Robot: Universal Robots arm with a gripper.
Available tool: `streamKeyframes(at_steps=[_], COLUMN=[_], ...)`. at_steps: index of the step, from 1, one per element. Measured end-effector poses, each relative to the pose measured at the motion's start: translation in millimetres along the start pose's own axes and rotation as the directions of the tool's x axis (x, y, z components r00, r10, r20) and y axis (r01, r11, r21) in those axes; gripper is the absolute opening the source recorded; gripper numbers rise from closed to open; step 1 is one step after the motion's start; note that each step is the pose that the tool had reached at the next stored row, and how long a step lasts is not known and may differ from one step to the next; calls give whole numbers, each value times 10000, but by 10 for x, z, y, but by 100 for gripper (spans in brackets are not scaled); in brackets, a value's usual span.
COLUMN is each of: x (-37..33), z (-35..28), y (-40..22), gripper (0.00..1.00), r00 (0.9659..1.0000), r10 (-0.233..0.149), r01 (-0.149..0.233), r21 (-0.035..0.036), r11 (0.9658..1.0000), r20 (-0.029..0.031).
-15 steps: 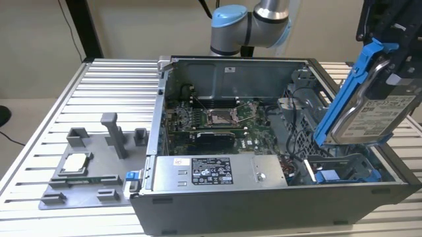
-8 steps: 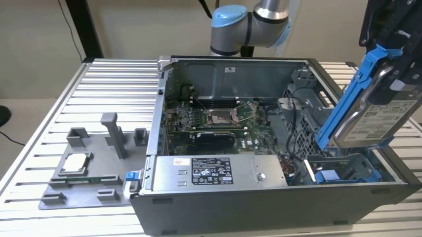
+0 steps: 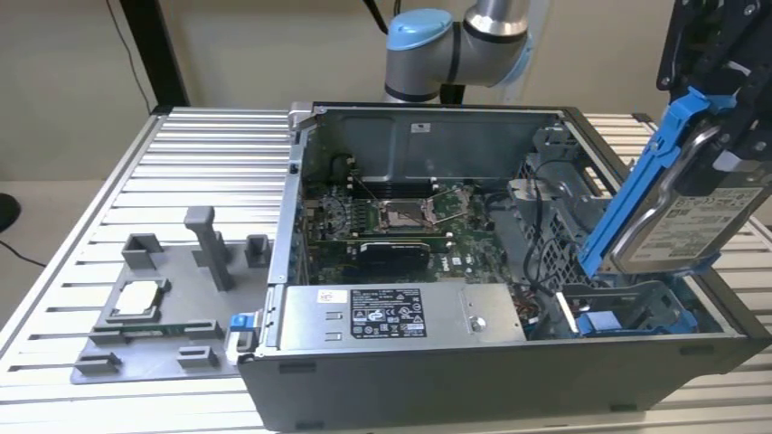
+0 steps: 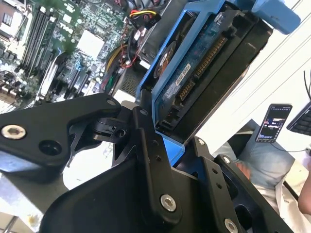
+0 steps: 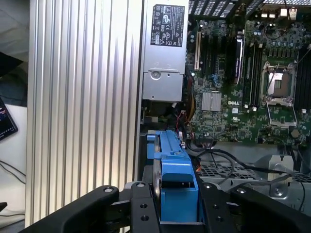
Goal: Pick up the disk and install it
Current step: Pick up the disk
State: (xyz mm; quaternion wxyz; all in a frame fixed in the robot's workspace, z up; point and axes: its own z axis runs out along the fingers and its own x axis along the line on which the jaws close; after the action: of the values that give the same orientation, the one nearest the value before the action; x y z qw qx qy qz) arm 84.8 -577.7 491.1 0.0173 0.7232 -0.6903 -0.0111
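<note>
The disk (image 3: pixel 693 217) is a silver-grey drive with a white label, framed by a blue bracket (image 3: pixel 637 181). It hangs tilted, upper end toward the exterior view's right, over the drive bay (image 3: pixel 627 312) at the front right corner of the open computer case (image 3: pixel 483 380). My gripper (image 3: pixel 714 127) is shut on the disk's upper part. In the second wrist view the disk (image 4: pixel 204 63) shows its connector edge, clamped by the gripper (image 4: pixel 167 141). In the first wrist view the blue bracket (image 5: pixel 174 167) sits between the black fingers (image 5: pixel 141 204) of the gripper (image 5: pixel 175 199).
Inside the case lie the motherboard (image 3: pixel 399 217) and a silver power supply box with a black label (image 3: pixel 386 312). A grey fixture plate (image 3: pixel 157 344) with a small square chip (image 3: pixel 136 298) rests on the slatted table (image 3: pixel 205 163). A person's hand and a phone (image 4: pixel 278 122) are beside the table.
</note>
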Motion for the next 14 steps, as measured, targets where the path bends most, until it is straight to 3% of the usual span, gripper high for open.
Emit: streamKeyframes(at_steps=[4, 8, 14], x=[1, 0, 50], z=[17, 26, 69], y=[-1, -2, -2], gripper=[0, 0, 0], r00=[10000, 9997, 9997], r10=[-2, -11, -11], r01=[2, 8, 7], r21=[17, 136, 129], r11=[10000, 9999, 9999], r20=[31, 242, 258])
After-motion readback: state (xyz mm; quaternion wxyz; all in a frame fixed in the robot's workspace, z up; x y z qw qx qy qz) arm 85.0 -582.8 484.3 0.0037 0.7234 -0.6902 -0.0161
